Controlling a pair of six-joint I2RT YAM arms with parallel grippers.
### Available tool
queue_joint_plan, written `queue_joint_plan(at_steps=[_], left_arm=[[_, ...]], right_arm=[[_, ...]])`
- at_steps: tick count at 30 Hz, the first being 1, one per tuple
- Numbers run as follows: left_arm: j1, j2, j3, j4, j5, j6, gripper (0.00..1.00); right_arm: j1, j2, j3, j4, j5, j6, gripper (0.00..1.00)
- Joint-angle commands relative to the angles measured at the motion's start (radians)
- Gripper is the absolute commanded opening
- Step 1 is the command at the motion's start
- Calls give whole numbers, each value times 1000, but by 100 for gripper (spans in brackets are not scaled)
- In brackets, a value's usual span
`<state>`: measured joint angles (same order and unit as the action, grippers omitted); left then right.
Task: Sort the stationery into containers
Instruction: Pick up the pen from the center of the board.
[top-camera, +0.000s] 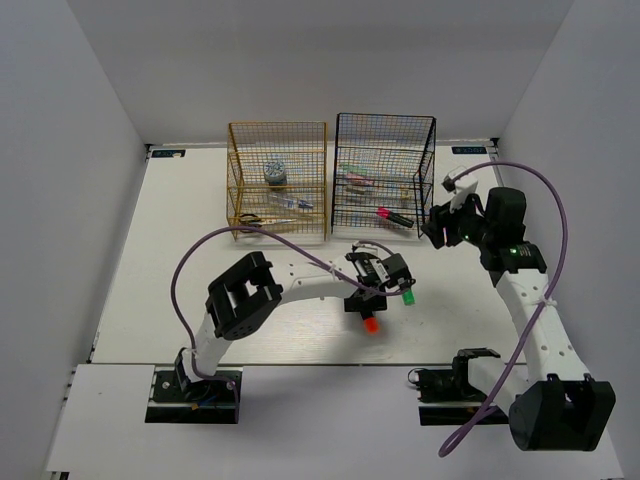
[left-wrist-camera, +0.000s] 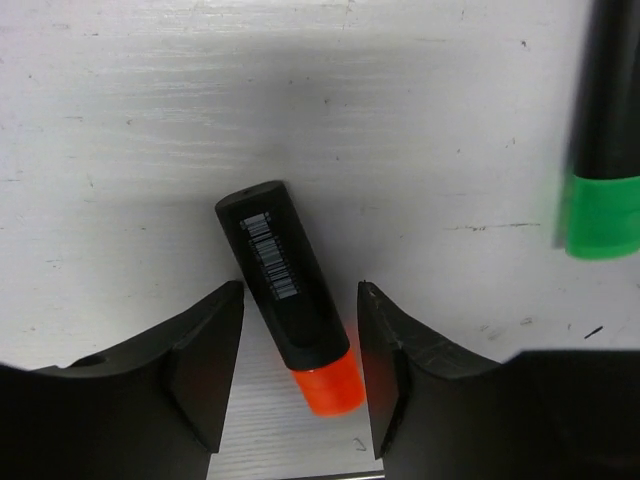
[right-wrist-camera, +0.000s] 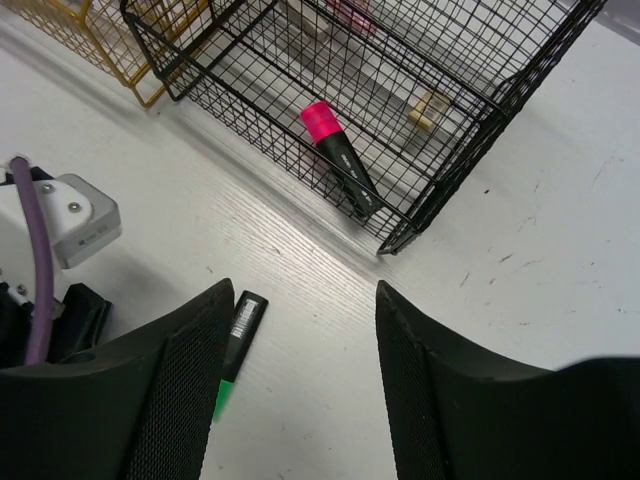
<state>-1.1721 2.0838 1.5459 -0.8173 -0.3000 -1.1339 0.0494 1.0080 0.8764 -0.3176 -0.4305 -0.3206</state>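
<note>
A black highlighter with an orange cap (left-wrist-camera: 290, 300) lies on the white table between the fingers of my left gripper (left-wrist-camera: 300, 340). The jaws are open on either side of it and have no grip on it. In the top view it (top-camera: 370, 322) shows just below the left gripper (top-camera: 372, 303). A green-capped black highlighter (top-camera: 408, 296) lies just to its right, and also shows in the left wrist view (left-wrist-camera: 603, 150) and the right wrist view (right-wrist-camera: 235, 340). My right gripper (right-wrist-camera: 305, 330) is open and empty, hovering in front of the black rack (top-camera: 385, 175).
The gold rack (top-camera: 277, 180) holds a tape roll (top-camera: 275, 172) and scissors (top-camera: 262, 216). The black rack (right-wrist-camera: 440, 190) holds a pink-capped highlighter (right-wrist-camera: 340, 160), a tan eraser (right-wrist-camera: 428, 108) and pastel highlighters on a higher tier. Both racks stand at the table's back.
</note>
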Motion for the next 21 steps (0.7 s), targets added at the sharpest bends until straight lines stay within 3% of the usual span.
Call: queue_joint_plan(at_steps=[1,3,8,10,13,17,19,21], left_arm=[[-8,13,45,-25,-31,-64,59],[-6,24,48,-34,-28,-69,54],[-6,16,16,-37,-11,-78,18],[-4,-1,0,-37,-5,-70,8],[-6,-36,-3,-40,-13,-35,1],[0,-100,45,-55,-68,54,1],[14,-145,82,-74,-103,83,1],[28,-172,98,-65,-128,111,1]], right_arm=[[-14,-25,-13,9,-20,34,62],[-20,-32,-28,8,-24,44,62],[-36,-55,-51,14,-27,72,62],[-39,-68,-62,21,-30,80,62],[-74,-77,-80,20,-33,75,64],[-91,-78,-105,12,-5,61,70],[-100,-77,-119,3,9,63,64],[-109,-78,-132,3,35,75,29]])
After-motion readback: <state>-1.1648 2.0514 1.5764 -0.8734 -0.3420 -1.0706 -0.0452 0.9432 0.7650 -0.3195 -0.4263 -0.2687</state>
